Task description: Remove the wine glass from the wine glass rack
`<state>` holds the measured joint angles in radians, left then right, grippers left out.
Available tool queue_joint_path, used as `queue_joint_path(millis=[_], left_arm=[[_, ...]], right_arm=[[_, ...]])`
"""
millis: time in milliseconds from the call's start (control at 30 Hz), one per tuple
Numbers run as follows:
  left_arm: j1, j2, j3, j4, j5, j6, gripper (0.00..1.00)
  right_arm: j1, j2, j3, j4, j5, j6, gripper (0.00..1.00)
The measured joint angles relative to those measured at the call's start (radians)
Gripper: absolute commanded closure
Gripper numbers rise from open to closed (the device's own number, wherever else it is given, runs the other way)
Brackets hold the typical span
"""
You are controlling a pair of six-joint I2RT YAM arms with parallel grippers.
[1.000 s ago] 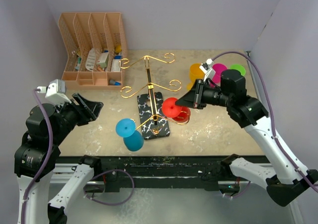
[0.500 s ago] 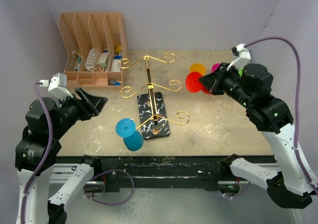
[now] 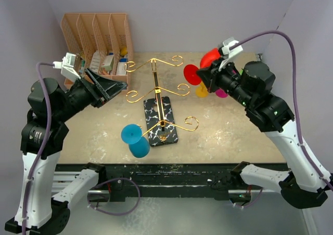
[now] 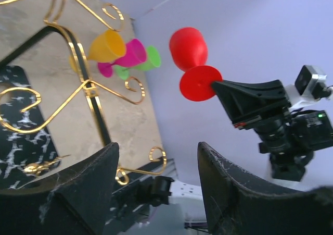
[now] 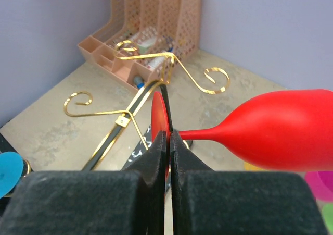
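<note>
top external: right gripper (image 3: 202,77), up high, clamps wine glass (image 3: 209,57); left gripper (image 3: 118,89) gapes.

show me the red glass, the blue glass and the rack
red glass (image 3: 210,57): top view, on its bowl
blue glass (image 3: 131,134): top view, on its foot
rack (image 3: 151,116): top view, on its marble base

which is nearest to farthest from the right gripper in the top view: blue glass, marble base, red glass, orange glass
1. red glass, held in the right gripper
2. orange glass, on the table, right side
3. marble base, table centre
4. blue glass, left of the base, near edge
</note>
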<state>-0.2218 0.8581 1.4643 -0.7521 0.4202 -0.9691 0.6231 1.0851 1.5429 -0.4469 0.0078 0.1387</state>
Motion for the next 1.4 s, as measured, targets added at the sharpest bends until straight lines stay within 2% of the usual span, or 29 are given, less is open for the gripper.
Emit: queue_joint_path(millis=[333,600,733,1000,1233,1333,1400], left_arm=[[0.000,0.031,-0.044,0.200,0.182,-0.255,0.34],[0.000,0.037,-0.101,0.285,0.249,-0.370,0.34],[0.000,0.034,-0.119,0.298,0.261,-0.410,0.34],[0.000,0.010,-0.156,0.335,0.291,-0.465,0.34],[0.000,0.007,-0.211,0.367,0.318,-0.504,0.35],[0.000,0.007,-0.223,0.372,0.322,-0.513,0.48],[0.000,0.005,-0.232,0.378,0.326,-0.515,0.65]], right_arm=[[0.193,0.001,0.004,0.198,0.024,-0.262,1.00],[0.538,0.098,-0.024,0.356,0.244,-0.568,1.00],[0.648,0.154,-0.070,0.435,0.357,-0.710,1.00],[0.749,0.173,-0.174,0.612,0.480,-0.919,1.00],[0.815,0.169,-0.251,0.758,0.517,-1.067,1.00],[0.841,0.168,-0.297,0.827,0.521,-1.129,1.00],[0.859,0.163,-0.351,0.889,0.522,-1.188,1.00]])
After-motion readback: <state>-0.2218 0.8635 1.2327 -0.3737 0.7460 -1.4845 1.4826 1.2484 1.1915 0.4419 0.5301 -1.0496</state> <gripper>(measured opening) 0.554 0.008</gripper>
